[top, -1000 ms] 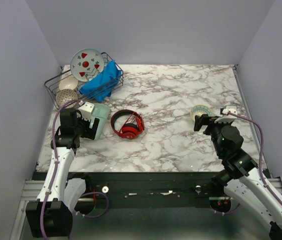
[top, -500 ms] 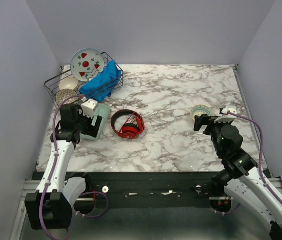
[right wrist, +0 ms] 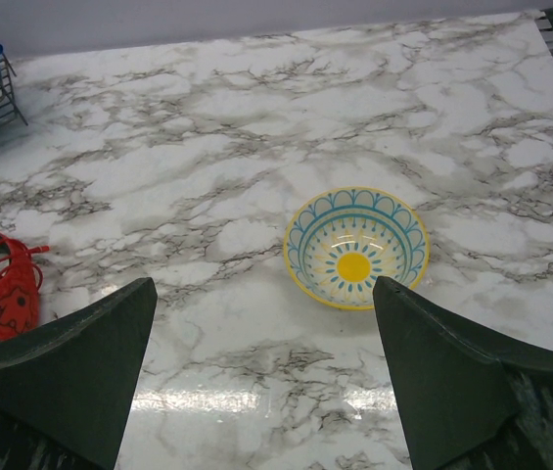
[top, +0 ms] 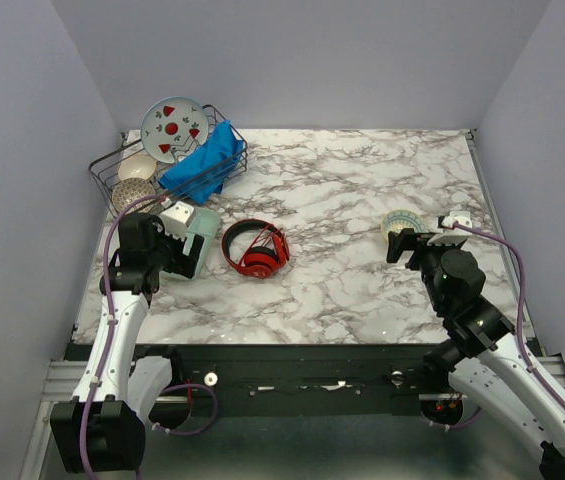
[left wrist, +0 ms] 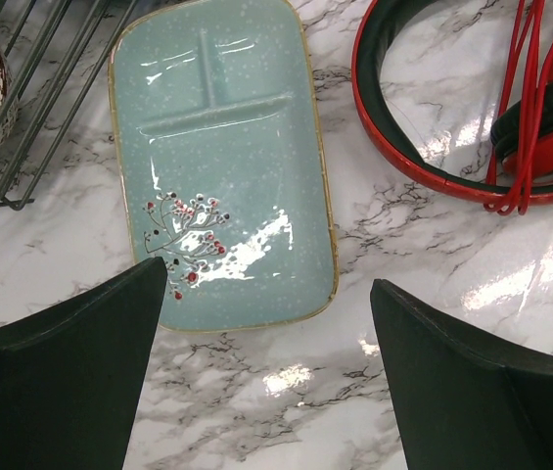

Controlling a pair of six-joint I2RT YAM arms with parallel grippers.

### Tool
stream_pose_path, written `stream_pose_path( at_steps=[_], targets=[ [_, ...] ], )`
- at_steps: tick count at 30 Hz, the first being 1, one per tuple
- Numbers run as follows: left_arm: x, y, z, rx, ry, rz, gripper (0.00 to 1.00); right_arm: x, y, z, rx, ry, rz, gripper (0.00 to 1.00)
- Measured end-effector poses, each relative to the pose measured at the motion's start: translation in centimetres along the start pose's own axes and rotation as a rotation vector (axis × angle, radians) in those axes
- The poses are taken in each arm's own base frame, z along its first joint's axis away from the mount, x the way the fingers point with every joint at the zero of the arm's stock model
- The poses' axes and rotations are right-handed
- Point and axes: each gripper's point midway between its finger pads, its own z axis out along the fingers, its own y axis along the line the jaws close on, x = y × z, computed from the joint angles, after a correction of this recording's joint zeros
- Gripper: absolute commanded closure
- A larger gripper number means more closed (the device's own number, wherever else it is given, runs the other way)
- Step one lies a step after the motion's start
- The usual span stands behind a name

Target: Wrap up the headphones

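The headphones (top: 256,250) are seen on the marble table (top: 362,190), at two o'clock from the left gripper (left wrist: 268,294). It and the right gripper (right wrist: 264,289) are spread open, empty.

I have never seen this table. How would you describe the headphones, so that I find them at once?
Start at the wire dish rack in the far left corner of the marble table. In front of it lies a teal divided plate, and just to the right of that plate lie the headphones. They are bright red with black lining and a thin red cable, unlike the pale plate beside them.
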Motion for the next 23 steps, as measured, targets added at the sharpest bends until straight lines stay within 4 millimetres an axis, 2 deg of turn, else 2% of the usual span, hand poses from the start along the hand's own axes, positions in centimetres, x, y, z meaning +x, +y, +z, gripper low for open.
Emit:
stream_pose_path(
  at_steps=[23],
  targets=[
    [-0.14,0.44,-0.03,-0.028,-0.005,-0.013,0.01,-0.1,0.05,-0.07,-0.005,-0.004,0.002,0.0]
  ],
)
